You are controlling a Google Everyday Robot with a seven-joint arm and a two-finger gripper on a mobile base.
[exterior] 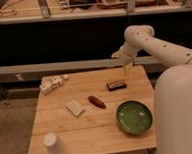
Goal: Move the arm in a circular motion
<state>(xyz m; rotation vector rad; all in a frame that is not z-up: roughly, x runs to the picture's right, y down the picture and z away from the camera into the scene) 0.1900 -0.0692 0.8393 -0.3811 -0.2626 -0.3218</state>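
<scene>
Over the far right edge of the wooden table (94,134), the arm (159,45) is being held out from the white robot body at the right of the camera view, with its bulbous joint raised against the dark shelving behind. The gripper (127,69) is being pointed downward from that joint, high above the table's back edge and beyond a dark rectangular bar (116,84). It is holding nothing, though whether it is open or closed cannot be told. Across the tabletop, a green bowl (134,117), a reddish-brown oblong item (96,102), a pale flat packet (75,107), a white cup (51,140) and a crumpled snack bag (52,83) are being shown lying apart from the gripper.
</scene>
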